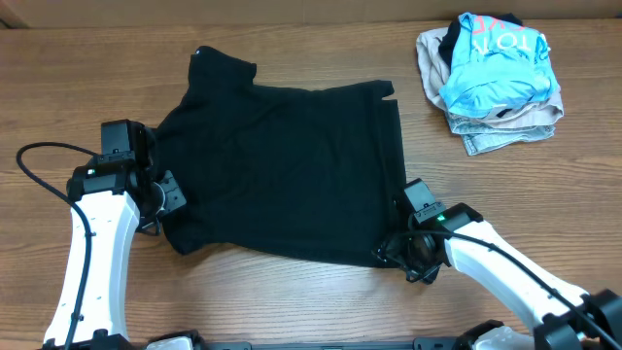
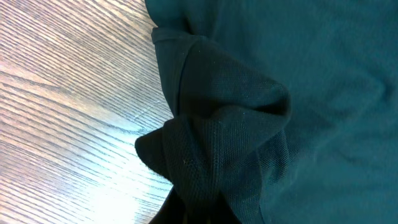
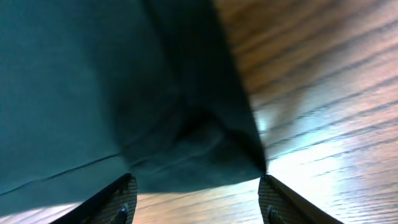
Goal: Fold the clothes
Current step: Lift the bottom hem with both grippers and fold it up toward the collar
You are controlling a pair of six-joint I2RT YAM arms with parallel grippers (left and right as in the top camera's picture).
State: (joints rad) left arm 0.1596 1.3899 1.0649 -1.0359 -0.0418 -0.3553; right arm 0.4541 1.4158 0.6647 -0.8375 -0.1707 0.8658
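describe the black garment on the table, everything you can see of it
The black garment is a limp, knit-looking dark shirt spread mostly flat on the wooden table, with a sleeve sticking out at its far left. Its near left part is bunched into a raised wad where the left gripper is shut on it. Its near right hem corner lies between the open fingers of the right gripper.
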